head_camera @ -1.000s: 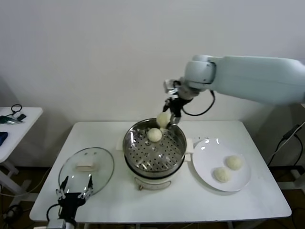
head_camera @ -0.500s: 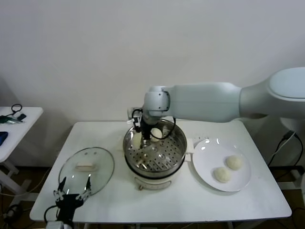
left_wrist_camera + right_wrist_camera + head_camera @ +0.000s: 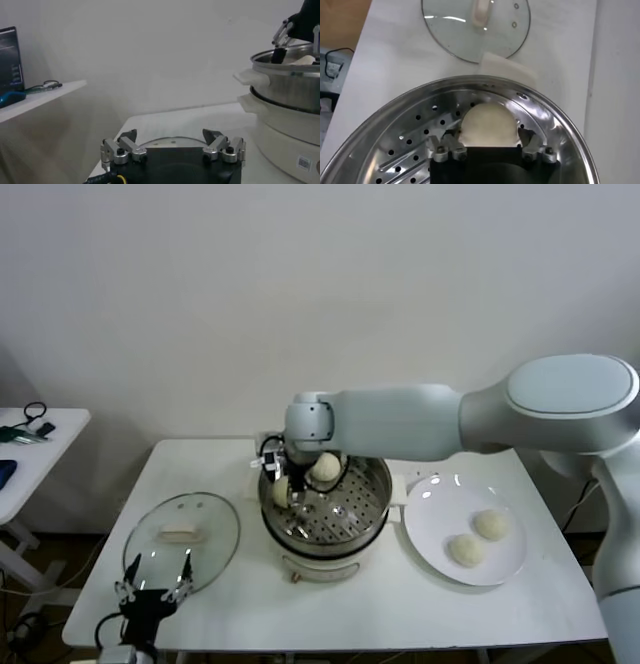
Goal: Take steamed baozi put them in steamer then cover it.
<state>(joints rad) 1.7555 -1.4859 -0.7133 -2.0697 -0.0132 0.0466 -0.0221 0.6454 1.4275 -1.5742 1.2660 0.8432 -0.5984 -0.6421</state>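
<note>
Right gripper [image 3: 487, 150] jaws release smooth pale baozi [image 3: 487, 126] beside steamer [image 3: 325, 509] left rim | left gripper [image 3: 172, 150] released, bench front edge

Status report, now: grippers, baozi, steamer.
Right gripper letting go of baozi over steamer left side. Left gripper open, idle by lid. Two buns in; two on plate.

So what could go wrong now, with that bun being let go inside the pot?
The right gripper is letting go of a baozi by the steamer wall; it may end up leaning on the steel instead of lying flat on the tray. Another bun sits close by, so the fingers could nudge it on the way out. The left gripper, open, hangs low by the cover and could bump it.
</note>
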